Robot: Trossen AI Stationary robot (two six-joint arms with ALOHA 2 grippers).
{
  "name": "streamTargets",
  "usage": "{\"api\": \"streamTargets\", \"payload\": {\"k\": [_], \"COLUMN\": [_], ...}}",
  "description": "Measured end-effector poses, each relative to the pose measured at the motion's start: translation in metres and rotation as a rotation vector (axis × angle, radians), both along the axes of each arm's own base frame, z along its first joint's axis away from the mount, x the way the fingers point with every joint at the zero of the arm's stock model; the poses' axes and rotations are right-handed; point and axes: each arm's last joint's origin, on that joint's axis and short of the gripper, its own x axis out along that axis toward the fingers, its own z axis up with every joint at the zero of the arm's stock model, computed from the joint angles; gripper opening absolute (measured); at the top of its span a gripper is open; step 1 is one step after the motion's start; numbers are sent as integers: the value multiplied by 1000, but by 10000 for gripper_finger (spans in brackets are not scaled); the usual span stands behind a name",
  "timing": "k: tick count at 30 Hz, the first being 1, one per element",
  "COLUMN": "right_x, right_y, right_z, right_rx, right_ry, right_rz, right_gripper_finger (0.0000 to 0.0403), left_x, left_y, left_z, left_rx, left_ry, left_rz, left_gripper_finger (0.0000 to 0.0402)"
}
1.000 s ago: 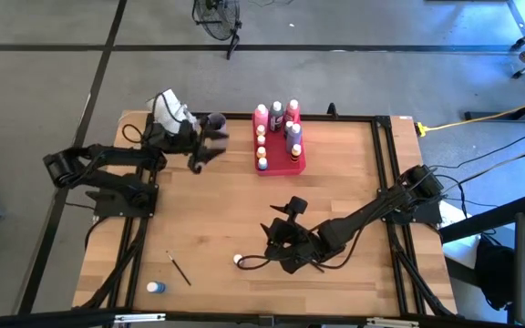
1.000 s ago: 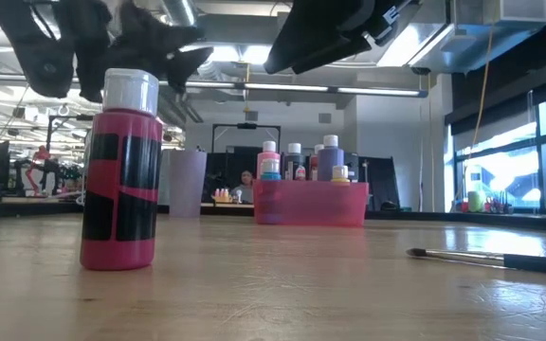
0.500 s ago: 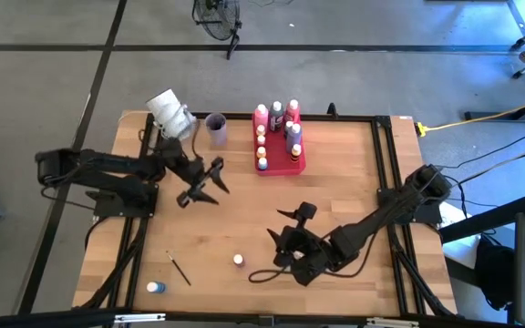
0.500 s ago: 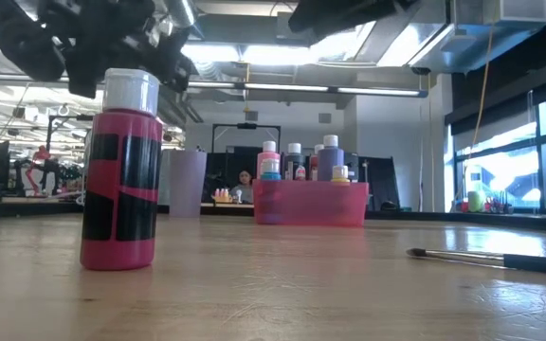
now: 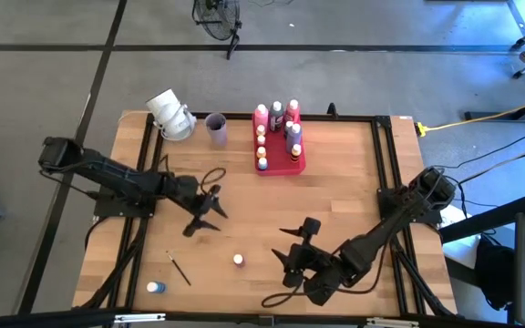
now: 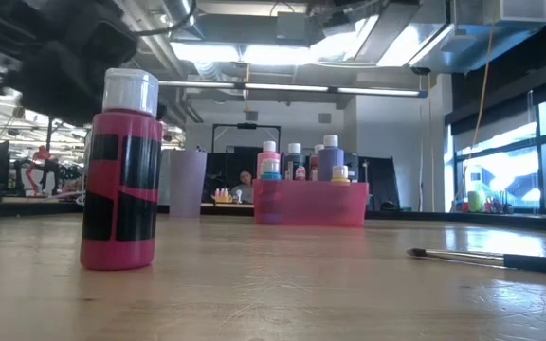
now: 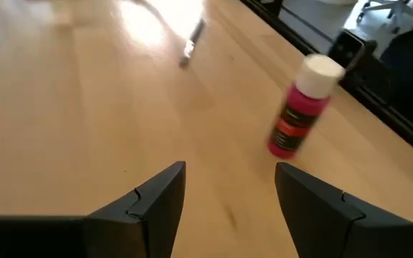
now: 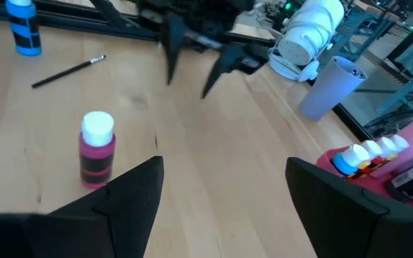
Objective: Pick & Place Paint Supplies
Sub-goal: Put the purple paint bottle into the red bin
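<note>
High view, pink bottle (image 5: 238,260) upright between open left hand (image 5: 203,209), open right hand (image 5: 292,260)

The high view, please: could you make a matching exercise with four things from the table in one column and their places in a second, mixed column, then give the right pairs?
Things:
1. pink paint bottle with white cap
2. blue paint bottle with white cap
3. lilac plastic cup
4. thin dark paintbrush

Places:
A. near the table's front left corner
B. beside the pink-red rectangular tray, at the far edge
C. alone, between the two grippers
D. lying flat between the two loose bottles

Pairs: 1-C, 2-A, 3-B, 4-D
</note>
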Motion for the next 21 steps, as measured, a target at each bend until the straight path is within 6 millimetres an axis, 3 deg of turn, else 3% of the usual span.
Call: {"api": "streamTargets", "payload": {"k": [5, 8, 21], "right_x": [1, 2, 6], "right_y": [0, 1, 7], "right_z": [0, 1, 5], "right_rx": [7, 21, 71], "right_ry": [-5, -20, -13], "right_rz": [1, 1, 102], "right_gripper_finger": [298, 298, 298], "left_x": [-8, -7, 0], "left_y": [-23, -35, -65], "left_z": [-9, -9, -34], "left_rx": [-29, -38, -144], "left_ry": [59, 1, 0], "left_rz": [45, 86, 246], "left_gripper_finger": [215, 223, 277]}}
